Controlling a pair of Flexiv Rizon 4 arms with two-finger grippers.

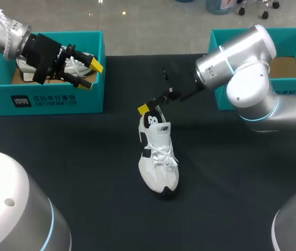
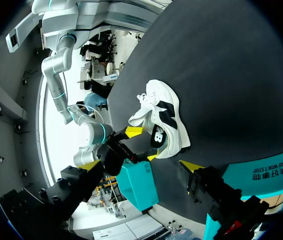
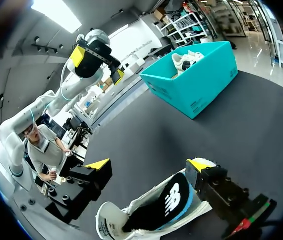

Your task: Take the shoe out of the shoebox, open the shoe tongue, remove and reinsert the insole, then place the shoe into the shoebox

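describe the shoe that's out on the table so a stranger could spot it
On the black table, midway between the two teal boxes, lies the white shoe with black heel patches, at the right gripper. The other shoe sits inside the left box.

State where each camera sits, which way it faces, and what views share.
Head view: above and behind, looking down on the table; both arms show, left gripper by the left shoebox.
Left wrist view: on the left arm, facing across the table to the shoe and right gripper; both own fingers show.
Right wrist view: on the right arm, facing the left shoebox; own open fingers straddle the shoe's heel.
Shared: all three show the shoe.
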